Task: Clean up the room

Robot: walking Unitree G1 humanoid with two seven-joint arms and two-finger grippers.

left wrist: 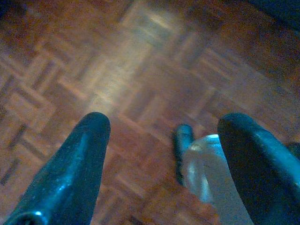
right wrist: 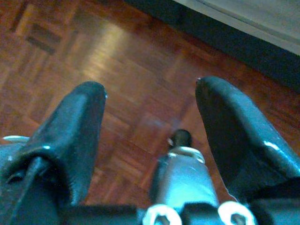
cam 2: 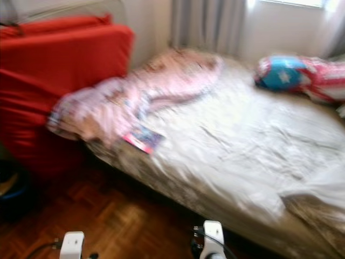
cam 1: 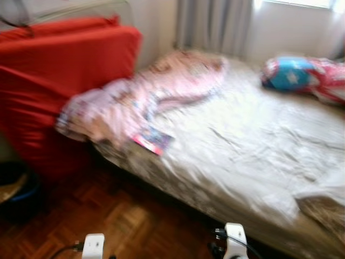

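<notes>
Overhead, blurred bed (cam 1: 253,145) with pink blanket (cam 1: 140,100), red mattress (cam 1: 59,81), parquet floor (left wrist: 140,70), both jaws released.

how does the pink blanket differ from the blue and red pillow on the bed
The blanket is pale pink, crumpled and stretched along the bed's left edge, spilling over it; the pillow is bright blue and red with a white star, bunched compactly at the far right. A booklet lies by the blanket, none by the pillow. Both rest on the bed.

1 bed (cam 1: 253,156), 1 pink blanket (cam 1: 145,97), 1 book (cam 1: 152,141), 1 red mattress (cam 1: 59,81)
</notes>
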